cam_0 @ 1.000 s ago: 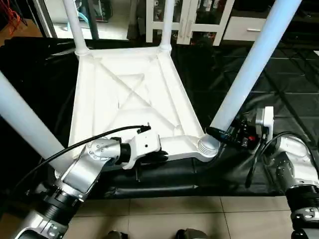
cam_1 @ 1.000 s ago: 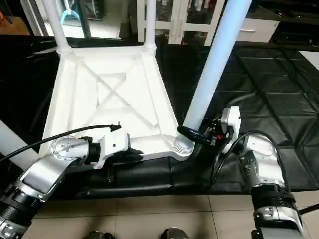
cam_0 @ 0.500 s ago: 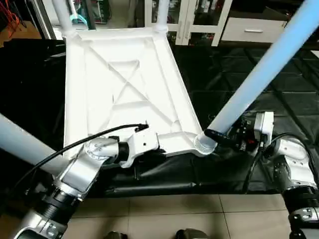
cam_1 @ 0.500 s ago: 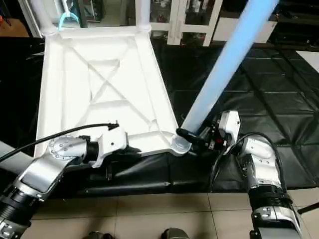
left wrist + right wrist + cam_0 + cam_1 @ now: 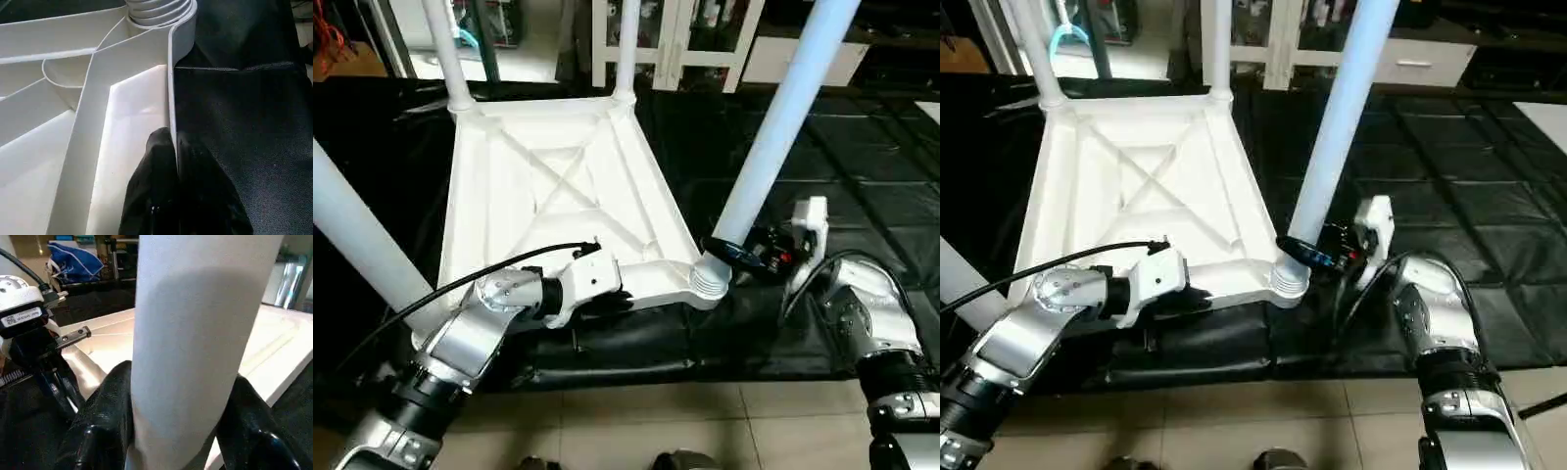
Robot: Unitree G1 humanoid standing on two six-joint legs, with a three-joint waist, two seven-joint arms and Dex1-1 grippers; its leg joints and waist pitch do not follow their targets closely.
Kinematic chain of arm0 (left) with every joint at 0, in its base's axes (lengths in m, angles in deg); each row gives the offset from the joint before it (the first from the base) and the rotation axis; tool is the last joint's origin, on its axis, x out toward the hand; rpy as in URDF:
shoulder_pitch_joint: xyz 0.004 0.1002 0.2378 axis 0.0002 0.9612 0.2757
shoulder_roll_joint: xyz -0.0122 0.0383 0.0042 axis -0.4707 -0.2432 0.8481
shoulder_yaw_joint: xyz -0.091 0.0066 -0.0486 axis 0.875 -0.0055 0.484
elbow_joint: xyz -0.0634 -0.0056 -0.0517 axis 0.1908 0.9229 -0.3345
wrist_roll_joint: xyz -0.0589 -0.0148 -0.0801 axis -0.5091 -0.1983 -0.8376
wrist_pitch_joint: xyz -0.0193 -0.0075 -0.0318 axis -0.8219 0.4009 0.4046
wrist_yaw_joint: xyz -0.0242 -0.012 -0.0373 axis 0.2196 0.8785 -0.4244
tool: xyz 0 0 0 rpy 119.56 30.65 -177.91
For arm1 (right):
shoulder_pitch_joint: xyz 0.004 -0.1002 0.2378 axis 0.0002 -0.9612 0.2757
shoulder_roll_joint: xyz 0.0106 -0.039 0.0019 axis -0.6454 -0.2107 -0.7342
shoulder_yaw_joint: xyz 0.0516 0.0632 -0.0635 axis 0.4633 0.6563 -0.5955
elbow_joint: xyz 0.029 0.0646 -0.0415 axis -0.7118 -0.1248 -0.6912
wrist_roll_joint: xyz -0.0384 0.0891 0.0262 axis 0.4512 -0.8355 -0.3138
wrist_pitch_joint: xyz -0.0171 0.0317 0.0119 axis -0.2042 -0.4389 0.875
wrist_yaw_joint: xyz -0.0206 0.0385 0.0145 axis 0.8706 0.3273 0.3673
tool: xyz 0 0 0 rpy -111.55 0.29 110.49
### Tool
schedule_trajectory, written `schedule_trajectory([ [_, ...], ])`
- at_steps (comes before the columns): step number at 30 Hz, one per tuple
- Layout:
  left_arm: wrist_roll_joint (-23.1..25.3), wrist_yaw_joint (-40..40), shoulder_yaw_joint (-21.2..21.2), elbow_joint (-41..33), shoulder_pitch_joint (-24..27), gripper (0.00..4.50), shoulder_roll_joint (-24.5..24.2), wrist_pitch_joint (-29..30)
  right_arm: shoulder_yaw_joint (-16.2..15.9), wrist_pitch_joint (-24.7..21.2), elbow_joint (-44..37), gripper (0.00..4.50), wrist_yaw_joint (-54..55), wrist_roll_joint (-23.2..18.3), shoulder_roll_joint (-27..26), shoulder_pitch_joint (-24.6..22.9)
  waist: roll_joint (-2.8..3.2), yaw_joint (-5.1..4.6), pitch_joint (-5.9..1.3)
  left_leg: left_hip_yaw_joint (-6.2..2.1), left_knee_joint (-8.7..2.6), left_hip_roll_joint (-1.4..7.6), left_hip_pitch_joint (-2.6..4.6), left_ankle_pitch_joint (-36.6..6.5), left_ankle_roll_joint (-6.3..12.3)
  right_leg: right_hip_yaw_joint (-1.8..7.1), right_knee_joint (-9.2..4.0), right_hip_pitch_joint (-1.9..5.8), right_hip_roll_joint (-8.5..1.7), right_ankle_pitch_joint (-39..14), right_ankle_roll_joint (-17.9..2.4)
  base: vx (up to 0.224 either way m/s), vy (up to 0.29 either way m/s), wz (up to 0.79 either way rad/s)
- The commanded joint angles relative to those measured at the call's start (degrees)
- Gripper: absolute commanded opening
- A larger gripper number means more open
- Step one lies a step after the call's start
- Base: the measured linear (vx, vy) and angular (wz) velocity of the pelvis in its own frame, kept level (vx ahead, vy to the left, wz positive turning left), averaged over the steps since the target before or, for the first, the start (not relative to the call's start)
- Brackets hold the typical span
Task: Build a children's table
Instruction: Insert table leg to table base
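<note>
On black matting [image 5: 862, 157], left jaws clamp the tabletop [image 5: 548, 186] rim; right jaws grip a leg [image 5: 773, 127].

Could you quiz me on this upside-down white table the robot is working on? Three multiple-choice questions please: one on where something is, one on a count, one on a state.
1. Where does the right gripper hold the near right leg?
A. at its tip
B. just above the corner socket
C. halfway up

2. How many legs stand in the table top?
A. two
B. three
C. four

3. What is the left gripper doing?
A. hanging open in the air
B. pinching the top's near rim, jaws shut
C. holding a loose leg

Answers:
1 B, its black fingers wrap the tube right above the ribbed socket.
2 C, a leg rises from each corner.
3 B, the left wrist view shows the rim between the closed jaws.
</note>
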Motion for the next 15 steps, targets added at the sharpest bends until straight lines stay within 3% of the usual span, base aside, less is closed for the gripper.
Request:
schedule_trajectory([
  [1,-0.28,-3.58,-4.2,-0.8,0.9,0.0,0.34,0.41,0.28,-5.24,1.83,1.86,6.72,0.9,0.59,0.12,-0.02,-0.04,-4.01,-1.39,-4.13,2.14,1.78,-10.37,4.16,1.29,-4.16,2.54,-2.28,-10.02,-14.65,0.0,0.0,0.0],
  [3,-0.19,-3.87,-4.33,-0.84,0.89,0.0,0.16,0.52,0.48,-8.56,1.77,1.86,7.49,0.16,0.52,0.46,-0.01,-0.1,-3.83,-1.49,-4.29,2.14,1.81,-11.27,3.42,1.31,-4.32,2.49,-2.19,-11.65,-14.17,0.0,0.0,0.0],
  [6,-0.12,-4.04,-4.38,-0.82,0.83,0.0,-0.04,0.51,2.0,-18.63,1.88,1.84,10.19,-2.98,0.13,1.58,0.07,-0.27,-3.47,-1.69,-4.71,2.22,2.14,-15.37,1.0,1.32,-4.83,2.27,-2.23,-16.98,-13.02,0.0,0.0,0.0],
  [9,0.02,-3.95,-4.41,-0.61,0.85,0.0,-0.16,0.29,7.2,-26.63,3.5,1.84,17.32,-8.02,-1.76,3.47,0.25,-0.42,-3.61,-1.67,-4.7,2.08,2.55,-15.34,-0.48,1.53,-5.08,2.12,-2.2,-17.3,-12.86,0.0,0.0,0.0],
  [11,0.13,-3.86,-4.43,-0.55,0.92,0.0,-0.16,0.26,10.78,-28.82,4.71,1.84,21.63,-10.83,-2.82,4.82,0.35,-0.3,-3.91,-1.55,-4.65,2.06,2.35,-12.99,-0.65,1.45,-4.58,2.23,-2.1,-13.34,-13.49,0.0,0.0,0.0],
  [13,0.1,-3.73,-4.44,-0.87,1.08,0.0,-0.1,0.57,15.17,-31.61,7.15,1.84,27.9,-13.44,-3.23,6.75,0.5,-0.03,-3.77,-1.42,-4.74,2.06,2.45,-12.24,-0.64,1.4,-4.48,2.23,-2.05,-11.69,-14.08,0.0,0.0,0.0],
  [15,0.12,-3.7,-4.47,-0.91,1.13,0.0,-0.1,0.58,15.43,-31.85,7.35,1.84,28.74,-13.25,-3.09,6.88,0.48,0.06,-3.73,-1.33,-4.73,2.02,2.42,-12.42,-0.84,1.35,-4.49,2.21,-2.01,-11.97,-14.03,0.0,0.0,0.0],
])
